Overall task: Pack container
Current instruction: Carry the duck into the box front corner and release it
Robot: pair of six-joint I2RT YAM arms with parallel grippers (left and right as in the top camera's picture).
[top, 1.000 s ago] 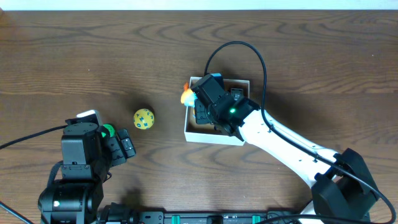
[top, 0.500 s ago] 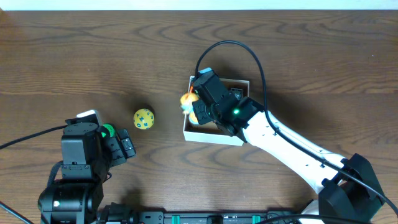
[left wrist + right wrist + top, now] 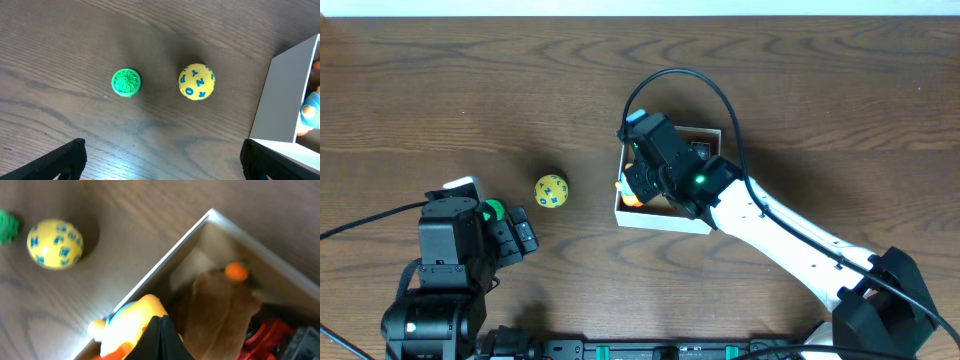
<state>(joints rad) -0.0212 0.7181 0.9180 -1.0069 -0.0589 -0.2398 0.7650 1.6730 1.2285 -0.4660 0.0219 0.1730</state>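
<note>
The container (image 3: 660, 222) is a small white box with a tan inside, right of the table's middle; it also shows in the left wrist view (image 3: 280, 95) and the right wrist view (image 3: 170, 260). My right gripper (image 3: 160, 325) is shut, its tips just inside the box's left wall and above a yellow and orange toy (image 3: 132, 317) that lies there (image 3: 630, 197). A yellow ball with blue letters (image 3: 551, 191) (image 3: 196, 81) and a small green toy (image 3: 494, 210) (image 3: 125, 82) lie on the table to the left. My left gripper (image 3: 160, 162) is open and empty, short of both.
The box also holds a small orange ball (image 3: 236, 271), a brown shape (image 3: 220, 305) and a red toy (image 3: 260, 332). The right arm and its black cable (image 3: 720, 90) reach over the box from the lower right.
My right gripper has risen a little and turned at the box's left wall. The yellow and orange toy went from outside the wall's far end to inside the box. The left arm has not moved.
</note>
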